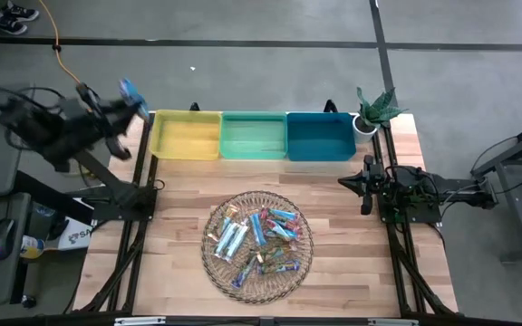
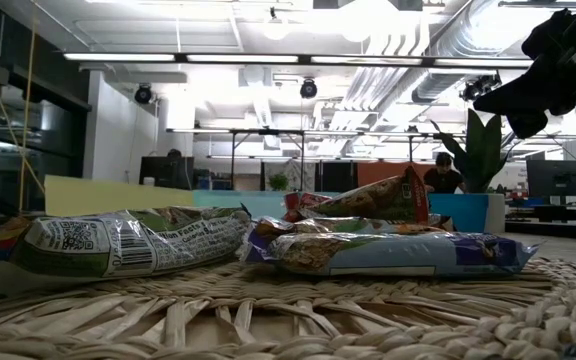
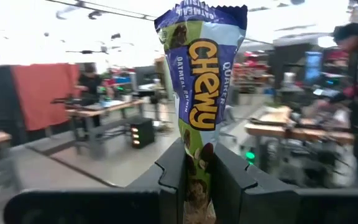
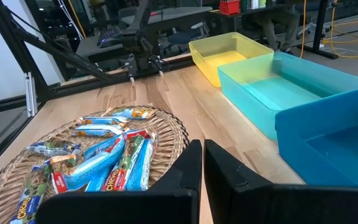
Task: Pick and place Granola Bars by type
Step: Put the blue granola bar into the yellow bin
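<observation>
**High view: held bar sits left of the bins**

We see the left gripper [image 1: 132, 93] raised off the bench's far-left corner, its fingers [image 3: 229, 171] clamped on a blue Chewy bar [image 3: 201, 93] that stands lengthwise out of them. The yellow bin [image 1: 187, 136] lies just to its right, nearest of the three. The other Granola Bars [image 1: 256, 237] fill the wicker tray [image 1: 216, 267]. The right gripper [image 1: 362, 184] waits at the right edge, fingers closed on nothing.

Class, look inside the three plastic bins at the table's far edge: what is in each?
The yellow bin, green bin and blue bin show only bare floors. The blue bin's near corner is hidden behind its own wall.
</observation>
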`<state>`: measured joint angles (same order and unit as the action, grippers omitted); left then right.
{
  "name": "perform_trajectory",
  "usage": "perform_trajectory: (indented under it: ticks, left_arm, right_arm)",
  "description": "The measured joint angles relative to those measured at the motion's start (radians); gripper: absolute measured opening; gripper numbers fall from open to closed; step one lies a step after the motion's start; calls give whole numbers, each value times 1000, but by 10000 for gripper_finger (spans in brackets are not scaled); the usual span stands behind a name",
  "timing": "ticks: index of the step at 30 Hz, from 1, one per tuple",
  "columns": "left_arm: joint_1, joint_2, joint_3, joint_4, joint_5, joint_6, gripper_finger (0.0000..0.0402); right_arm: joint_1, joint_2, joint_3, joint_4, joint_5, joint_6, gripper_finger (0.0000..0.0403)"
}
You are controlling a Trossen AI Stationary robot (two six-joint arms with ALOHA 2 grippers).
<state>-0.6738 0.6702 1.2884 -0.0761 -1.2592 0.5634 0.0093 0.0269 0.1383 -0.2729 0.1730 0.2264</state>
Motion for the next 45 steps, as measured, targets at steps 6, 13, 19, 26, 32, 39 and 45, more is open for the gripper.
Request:
perform_trajectory:
  ticks: [6, 13, 19, 26, 32, 39, 45]
  left_arm:
    - [102, 11, 43, 1, 57, 35, 50]
    - [226, 95, 40, -58, 66, -40, 50]
    - [443, 196, 39, -71, 83, -176, 50]
    - [711, 291, 39, -216, 204, -493, 50]
    - [897, 335, 39, -405, 266, -741, 50]
    - [1089, 362, 39, -678, 415, -1117, 50]
    - [1265, 430, 39, -802, 597, -1183, 50]
  right_arm:
    - [0, 0, 0, 0, 0, 0, 0]
    - [0, 0, 0, 0, 0, 0, 0]
    - [0, 0, 0, 0, 0, 0, 0]
    - [0, 0, 0, 0, 0, 0, 0]
    - [0, 0, 0, 0, 0, 0, 0]
    - [0, 0, 0, 0, 0, 0, 0]
    - [0, 0, 0, 0, 0, 0, 0]
